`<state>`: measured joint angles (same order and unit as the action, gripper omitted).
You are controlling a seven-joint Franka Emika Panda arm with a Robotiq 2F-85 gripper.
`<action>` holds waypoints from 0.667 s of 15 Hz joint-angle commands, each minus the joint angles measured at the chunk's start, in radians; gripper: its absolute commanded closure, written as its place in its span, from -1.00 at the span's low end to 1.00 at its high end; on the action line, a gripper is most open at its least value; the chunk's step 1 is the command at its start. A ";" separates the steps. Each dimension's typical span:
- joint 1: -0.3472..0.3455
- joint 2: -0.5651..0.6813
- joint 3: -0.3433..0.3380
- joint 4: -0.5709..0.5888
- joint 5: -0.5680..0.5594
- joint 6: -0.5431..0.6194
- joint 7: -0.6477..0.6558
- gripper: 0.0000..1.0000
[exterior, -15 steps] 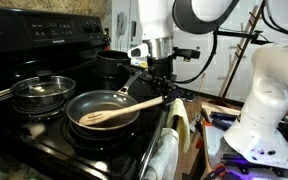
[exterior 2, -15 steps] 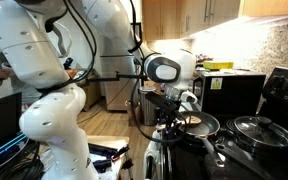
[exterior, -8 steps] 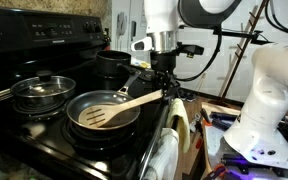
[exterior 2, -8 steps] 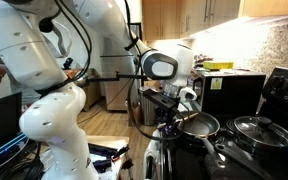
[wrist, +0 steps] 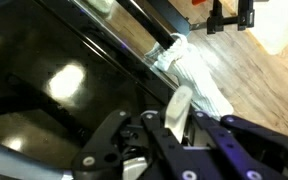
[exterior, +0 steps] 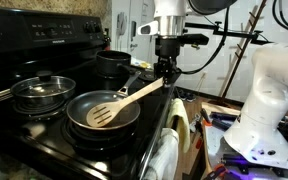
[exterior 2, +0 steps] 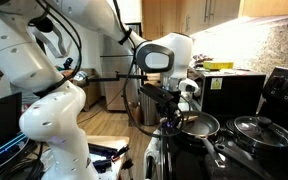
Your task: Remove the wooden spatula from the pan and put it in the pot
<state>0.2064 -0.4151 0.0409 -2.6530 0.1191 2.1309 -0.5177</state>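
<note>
My gripper is shut on the handle end of the wooden spatula and holds it tilted, handle up. The flat head hangs low over the dark pan on the front burner; I cannot tell whether it still touches. In the wrist view the tan handle tip stands clamped between my dark fingers. The tall dark pot stands on the back burner, behind the pan and to the left of my gripper. In an exterior view the gripper hangs by the pan; the spatula is hard to make out there.
A shiny steel pot with a glass lid sits left of the pan and also shows in an exterior view. The black stove carries all three. A white towel hangs on the oven front. The robot's white base stands beside the stove.
My gripper has risen with the spatula's handle. The spatula tilts more steeply and its head has come up and towards the gripper above the pan.
</note>
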 commanded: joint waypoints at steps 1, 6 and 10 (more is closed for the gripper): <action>0.011 -0.042 -0.023 -0.018 0.017 -0.018 0.005 0.39; 0.023 -0.031 -0.038 -0.028 0.040 -0.009 -0.011 -0.24; 0.034 -0.034 -0.048 -0.048 0.076 -0.006 -0.018 -0.72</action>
<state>0.2240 -0.4316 0.0059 -2.6758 0.1558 2.1240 -0.5185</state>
